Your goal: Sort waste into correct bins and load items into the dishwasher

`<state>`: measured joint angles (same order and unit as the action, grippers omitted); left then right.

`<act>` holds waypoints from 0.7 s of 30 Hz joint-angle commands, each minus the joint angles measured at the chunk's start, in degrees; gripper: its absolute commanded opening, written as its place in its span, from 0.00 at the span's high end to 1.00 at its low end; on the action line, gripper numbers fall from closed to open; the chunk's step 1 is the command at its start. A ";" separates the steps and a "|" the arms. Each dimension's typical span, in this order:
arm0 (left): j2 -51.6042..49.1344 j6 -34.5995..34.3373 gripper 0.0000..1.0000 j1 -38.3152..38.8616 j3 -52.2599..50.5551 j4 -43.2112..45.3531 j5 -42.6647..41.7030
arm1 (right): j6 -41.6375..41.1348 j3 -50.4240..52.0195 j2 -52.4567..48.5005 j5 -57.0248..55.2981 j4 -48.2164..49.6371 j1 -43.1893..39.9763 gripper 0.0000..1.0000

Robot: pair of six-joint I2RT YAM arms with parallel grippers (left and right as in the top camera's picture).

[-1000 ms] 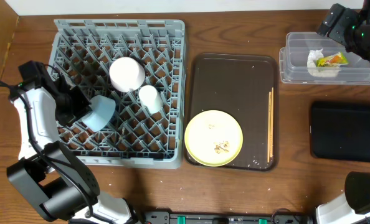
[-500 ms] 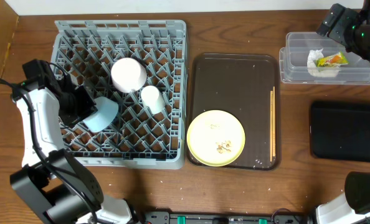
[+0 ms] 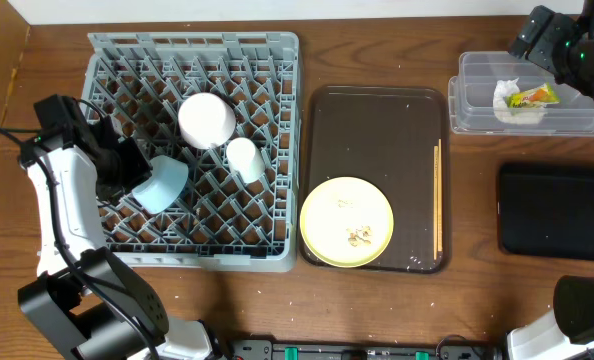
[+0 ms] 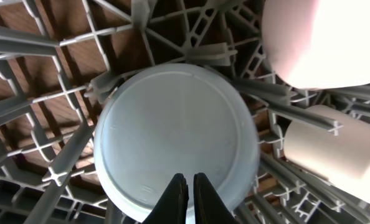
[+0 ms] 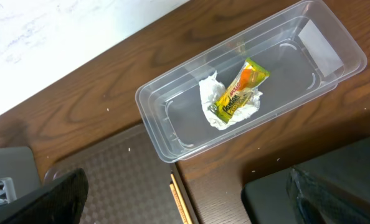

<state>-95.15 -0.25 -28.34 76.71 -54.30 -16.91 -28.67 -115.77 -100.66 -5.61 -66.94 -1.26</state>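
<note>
The grey dish rack point(image 3: 192, 50) holds an upturned pale pink bowl point(image 3: 207, 120), a small white cup point(image 3: 242, 158) and a light blue bowl point(image 3: 163, 184). My left gripper point(image 3: 129, 176) is shut on the blue bowl's rim. In the left wrist view the jaws point(image 4: 189, 193) pinch the rim, with the bowl's base point(image 4: 175, 124) facing me. The yellow plate point(image 3: 346, 221) with crumbs point(image 3: 357, 236) and the chopsticks point(image 3: 436, 200) lie on the brown tray. My right gripper point(image 3: 537, 38) is open and empty above the clear tub point(image 3: 472, 110), which holds the napkin point(image 5: 210, 102) and the wrapper point(image 5: 241, 90).
The dark brown serving tray point(image 3: 377, 130) lies between the rack and the bins. The flat black tray point(image 3: 552, 210) sits below the clear tub at the right. Rack pegs point(image 4: 23, 50), the pink bowl point(image 4: 322, 37) and the cup point(image 4: 328, 149) crowd the blue bowl.
My left gripper moved slightly up and right with the blue bowl inside the rack. The rack and plate shifted a little right. The right arm has not moved.
</note>
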 commanded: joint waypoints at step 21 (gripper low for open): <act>-0.79 -0.79 0.92 0.20 -0.63 -7.80 -10.80 | 0.00 -0.35 0.04 -0.15 -0.13 -0.17 0.01</act>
<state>-95.70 -1.10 -28.32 76.40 -61.56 -25.76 -28.67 -115.77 -100.66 -5.61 -66.92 -1.28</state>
